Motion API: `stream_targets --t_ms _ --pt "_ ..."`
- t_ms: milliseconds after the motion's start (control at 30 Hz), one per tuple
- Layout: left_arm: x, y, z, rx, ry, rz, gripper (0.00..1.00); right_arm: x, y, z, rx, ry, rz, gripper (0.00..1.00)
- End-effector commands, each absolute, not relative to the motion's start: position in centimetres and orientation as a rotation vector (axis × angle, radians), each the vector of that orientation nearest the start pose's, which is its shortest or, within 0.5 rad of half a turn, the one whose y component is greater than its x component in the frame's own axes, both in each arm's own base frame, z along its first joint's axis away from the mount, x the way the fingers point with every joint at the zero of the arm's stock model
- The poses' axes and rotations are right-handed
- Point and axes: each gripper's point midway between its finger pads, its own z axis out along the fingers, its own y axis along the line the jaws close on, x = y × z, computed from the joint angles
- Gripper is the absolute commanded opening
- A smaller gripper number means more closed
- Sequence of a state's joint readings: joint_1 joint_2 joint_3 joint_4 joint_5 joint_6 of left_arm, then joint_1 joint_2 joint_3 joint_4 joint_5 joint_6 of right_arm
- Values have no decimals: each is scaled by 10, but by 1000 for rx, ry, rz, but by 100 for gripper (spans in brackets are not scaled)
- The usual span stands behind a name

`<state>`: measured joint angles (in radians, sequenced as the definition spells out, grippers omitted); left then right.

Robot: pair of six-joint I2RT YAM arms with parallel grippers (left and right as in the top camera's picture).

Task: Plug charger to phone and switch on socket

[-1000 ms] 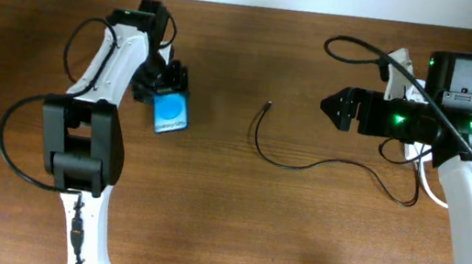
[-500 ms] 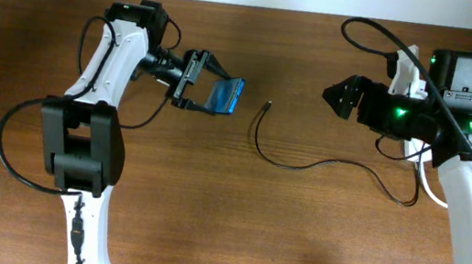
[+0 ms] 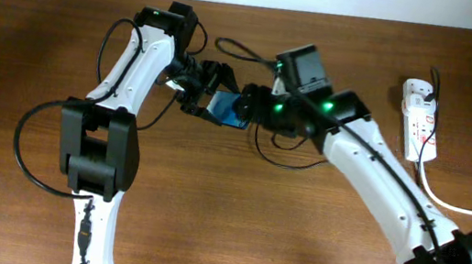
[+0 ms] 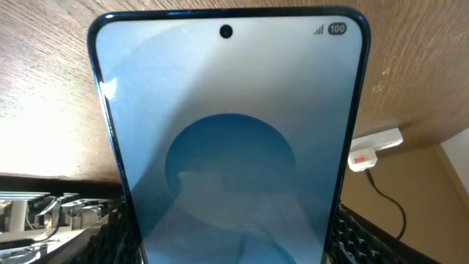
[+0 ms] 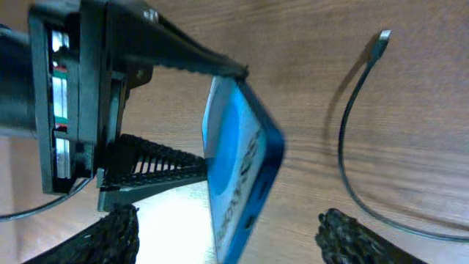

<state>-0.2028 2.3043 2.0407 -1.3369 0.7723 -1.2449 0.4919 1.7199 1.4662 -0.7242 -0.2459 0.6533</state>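
My left gripper (image 3: 211,101) is shut on the phone (image 3: 226,110) and holds it tilted above the table. The phone's blue screen fills the left wrist view (image 4: 227,147), with a finger at each lower edge. My right gripper (image 3: 247,106) is open, and its fingertips (image 5: 359,238) stand on either side of the phone's free end (image 5: 242,169) without touching it. The charger, a thin black cable (image 5: 348,154), lies curved on the table with its plug tip (image 5: 382,37) free. The white socket (image 3: 420,116) lies at the far right and also shows in the left wrist view (image 4: 374,144).
The socket's thick white cord (image 3: 457,205) runs off to the right edge. Part of the charger cable (image 3: 291,165) passes under my right arm. Both arms cross the middle of the brown wooden table (image 3: 222,232).
My left gripper has carried the phone up and right and turned it. My right arm has swung left from the socket to the phone, uncovering the socket.
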Motion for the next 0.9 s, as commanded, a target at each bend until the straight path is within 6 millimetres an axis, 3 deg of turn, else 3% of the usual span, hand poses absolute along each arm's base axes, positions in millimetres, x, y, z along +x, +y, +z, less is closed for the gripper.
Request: stream_targets --t_ms 0,300,867 --pt "413 -213 118 1260 -2121 795 0 382 246 168 243 2635 591 70" --pt "406 -225 129 1190 -2070 846 0 401 265 136 226 2649 634 46" --pt "403 -229 128 1180 -2078 839 0 398 266 134 208 2665 646 4"
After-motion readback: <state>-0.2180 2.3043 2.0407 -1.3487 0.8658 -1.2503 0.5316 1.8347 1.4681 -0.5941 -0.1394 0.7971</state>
